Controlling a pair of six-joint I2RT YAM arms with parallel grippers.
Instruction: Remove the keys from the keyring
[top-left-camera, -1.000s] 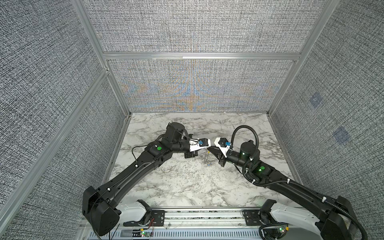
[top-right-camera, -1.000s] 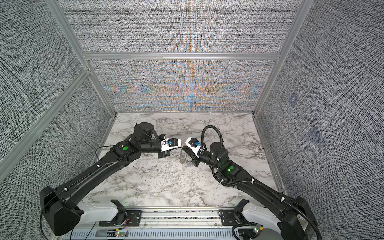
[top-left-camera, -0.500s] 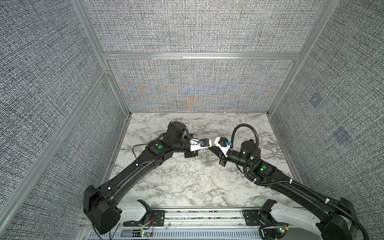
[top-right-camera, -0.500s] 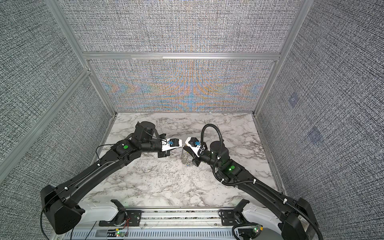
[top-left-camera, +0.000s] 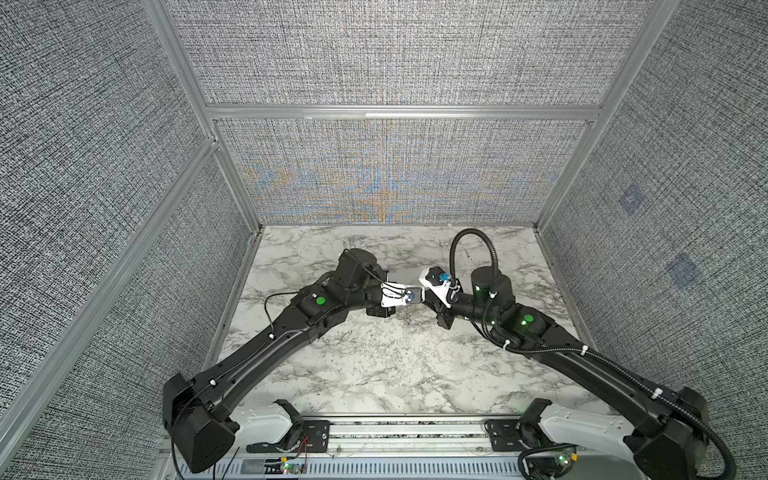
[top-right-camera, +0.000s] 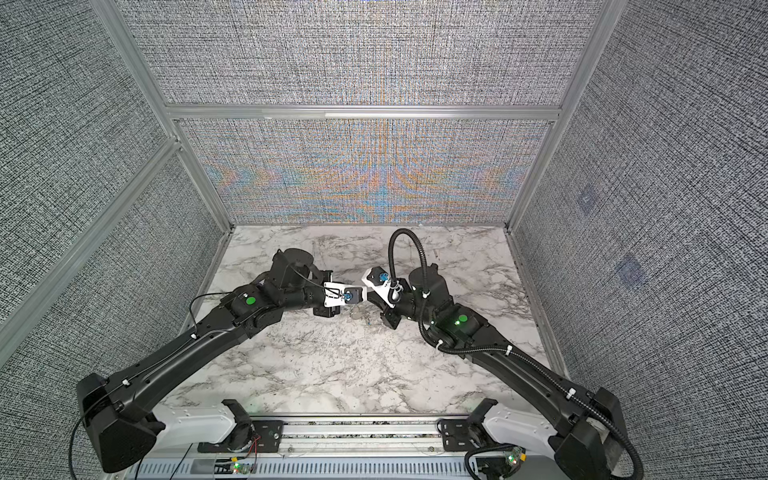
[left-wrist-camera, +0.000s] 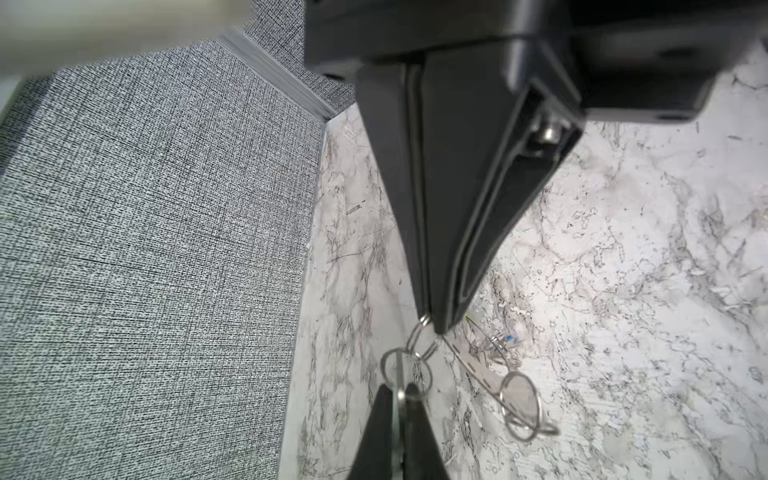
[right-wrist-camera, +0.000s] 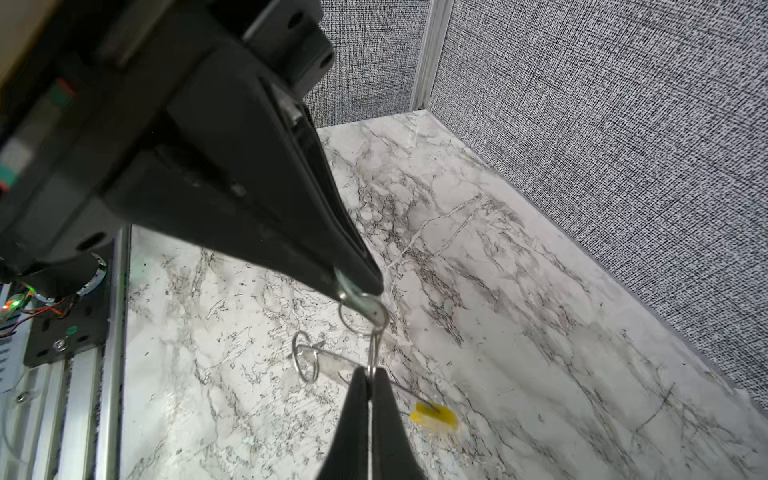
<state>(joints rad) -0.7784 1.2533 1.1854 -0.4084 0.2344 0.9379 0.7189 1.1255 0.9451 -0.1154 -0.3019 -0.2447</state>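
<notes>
Both grippers meet low over the marble table (top-left-camera: 374, 374), tip to tip. My left gripper (left-wrist-camera: 400, 392) is shut on the pale silvery key (right-wrist-camera: 366, 306), which shows edge-on in the left wrist view. A small split ring (left-wrist-camera: 402, 370) runs through the key's head. My right gripper (right-wrist-camera: 368, 380) is shut on a thin small ring (right-wrist-camera: 374, 353) linked to that one. Below them the keyring's thin grey wire (right-wrist-camera: 332, 355) trails to its yellow sleeve (right-wrist-camera: 434, 415) by the table. Another small ring (left-wrist-camera: 519, 395) hangs off it. I cannot make out the blue key.
Grey fabric walls (top-left-camera: 395, 166) enclose the table on three sides. An aluminium rail (top-left-camera: 395, 432) carrying the arm bases runs along the front edge. The two arms (top-right-camera: 208, 345) reach in from the front corners.
The right gripper has edged slightly left and back, closer to the left gripper. The left gripper has shifted slightly toward the front and turned a little.
</notes>
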